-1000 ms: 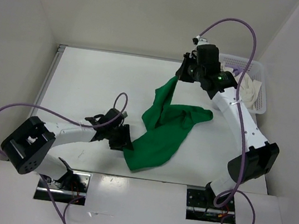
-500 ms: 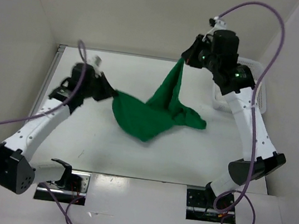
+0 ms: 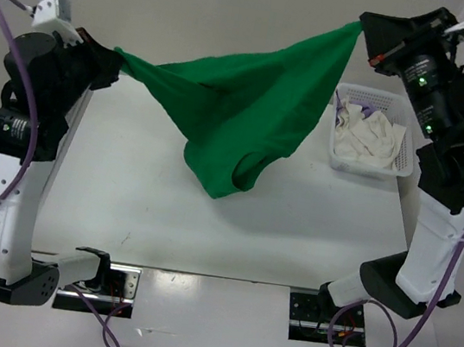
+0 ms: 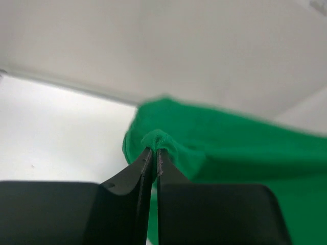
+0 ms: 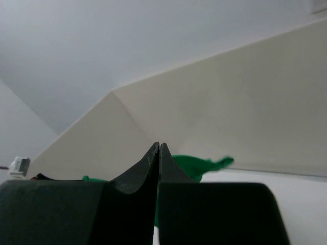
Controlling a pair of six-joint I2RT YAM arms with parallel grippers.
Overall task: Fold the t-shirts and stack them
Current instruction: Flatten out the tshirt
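The green t-shirt (image 3: 242, 105) hangs stretched in the air between both raised arms, and its lower folds sag toward the table (image 3: 122, 209). My left gripper (image 3: 116, 58) is shut on one corner; the left wrist view shows a green tuft (image 4: 157, 139) pinched at the tips of the left gripper (image 4: 155, 149). At the top right my right gripper (image 3: 362, 32) is shut on the opposite corner. In the right wrist view green cloth (image 5: 196, 164) trails from behind the closed right gripper (image 5: 159, 146). A white t-shirt (image 3: 367, 137) lies crumpled in the basket, with a bit of lavender cloth (image 3: 343, 110) at its left rim.
The white lattice basket (image 3: 396, 169) stands at the table's right edge, just below my right arm. White walls enclose the table on the left, back and right. Purple cables loop from both arms.
Both arms have risen and spread apart, lifting the green t-shirt off the table and stretching it wide. The left gripper closed on the shirt's corner about a second ago.
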